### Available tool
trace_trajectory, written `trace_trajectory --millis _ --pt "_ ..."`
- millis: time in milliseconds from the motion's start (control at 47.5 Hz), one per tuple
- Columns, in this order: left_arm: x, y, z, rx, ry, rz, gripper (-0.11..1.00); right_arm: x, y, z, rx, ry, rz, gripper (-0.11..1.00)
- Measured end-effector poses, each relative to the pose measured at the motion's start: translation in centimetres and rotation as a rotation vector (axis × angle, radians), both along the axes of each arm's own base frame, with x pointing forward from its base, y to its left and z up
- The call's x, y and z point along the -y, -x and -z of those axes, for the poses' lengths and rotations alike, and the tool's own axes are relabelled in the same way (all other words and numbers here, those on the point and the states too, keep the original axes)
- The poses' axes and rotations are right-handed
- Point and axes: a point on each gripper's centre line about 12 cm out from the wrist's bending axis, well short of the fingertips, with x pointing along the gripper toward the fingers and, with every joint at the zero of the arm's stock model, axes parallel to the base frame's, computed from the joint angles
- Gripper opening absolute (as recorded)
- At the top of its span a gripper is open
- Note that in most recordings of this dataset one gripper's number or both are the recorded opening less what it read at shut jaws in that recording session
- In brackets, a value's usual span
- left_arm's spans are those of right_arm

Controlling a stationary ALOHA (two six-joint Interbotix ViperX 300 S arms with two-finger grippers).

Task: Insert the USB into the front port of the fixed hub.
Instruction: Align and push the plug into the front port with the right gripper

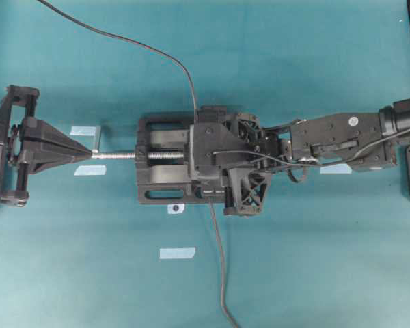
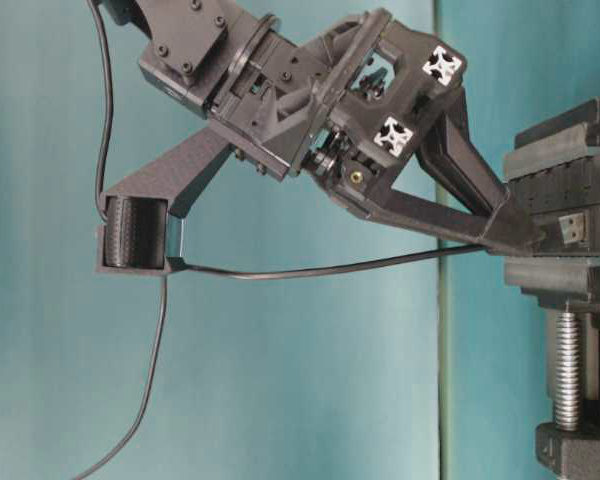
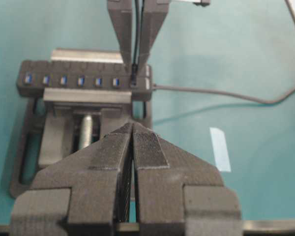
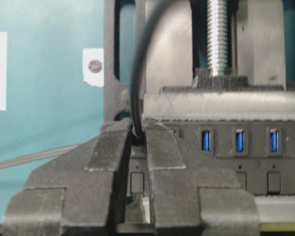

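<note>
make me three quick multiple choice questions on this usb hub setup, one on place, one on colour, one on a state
1. Where is the long narrow black USB hub? A loose on the cloth; B clamped in the bulky black vise; C held in the air
2. What colour are the hub's ports? A red; B blue; C yellow
3. How is the right gripper? A wide open; B shut on the thin dark-grey USB cable; C shut on a tape strip

Answers:
1 B, the vise jaws press on its sides.
2 B, the slots show blue in both wrist views.
3 B, the cable runs pinched between its fingers.
</note>
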Motion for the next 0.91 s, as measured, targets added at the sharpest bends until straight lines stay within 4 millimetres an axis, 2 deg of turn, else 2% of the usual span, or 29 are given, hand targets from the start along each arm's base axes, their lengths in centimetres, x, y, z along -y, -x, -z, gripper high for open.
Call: trace_trajectory --millis 906 --pt "0.0 0.1 0.0 0.003 0.003 -0.001 0.00 0.1 0.9 1.2 0.009 -0.009 0.008 0.08"
